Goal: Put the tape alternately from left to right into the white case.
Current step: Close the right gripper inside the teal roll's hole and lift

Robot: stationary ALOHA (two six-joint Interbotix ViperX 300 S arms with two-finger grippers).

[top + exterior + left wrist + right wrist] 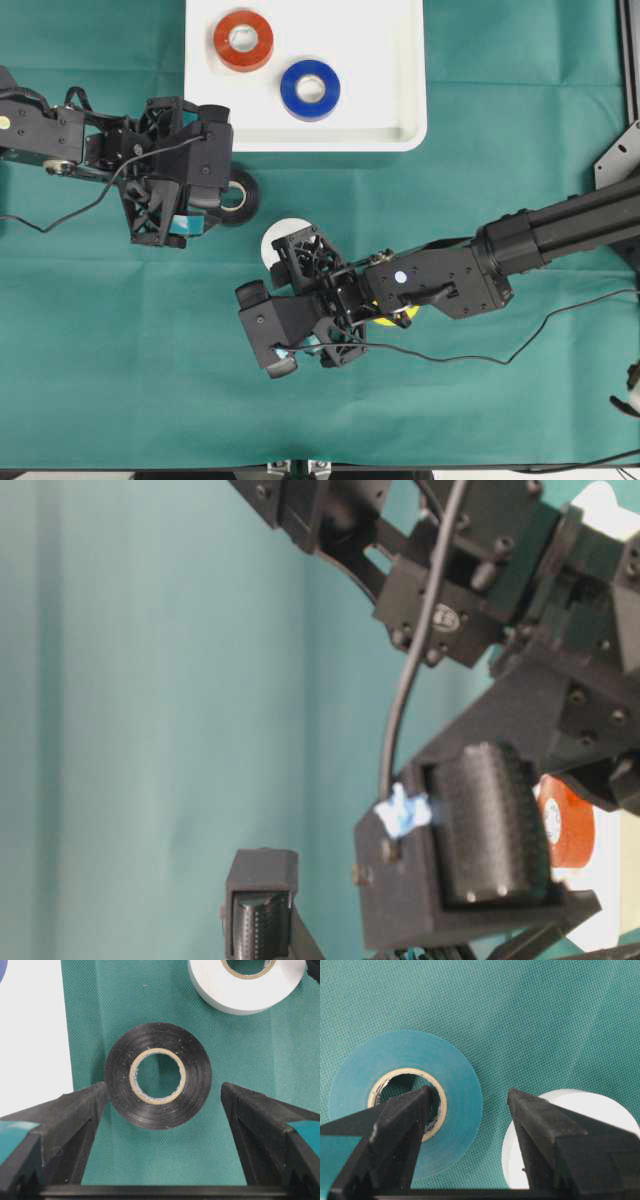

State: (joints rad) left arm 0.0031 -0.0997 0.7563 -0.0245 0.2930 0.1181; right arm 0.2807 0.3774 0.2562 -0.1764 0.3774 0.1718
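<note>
Red roll (243,40) and blue roll (310,90) sit in the white case (400,120), top centre. Left hand (162,1097), spread, straddles the black roll (157,1076); right hand (470,1105), spread, has one finger over the teal roll (405,1102) core. Rolls look light, stiff, glossy; pinch through core and outer wall.

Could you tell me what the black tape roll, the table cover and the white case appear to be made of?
Black tape roll: probably glossy vinyl film, with fine wound layers and a pale core that looks like cardboard. Table cover: green woven-looking fabric, matte, with a fine dotted weave. White case: likely smooth moulded plastic, given its rounded rim and soft sheen.
</note>
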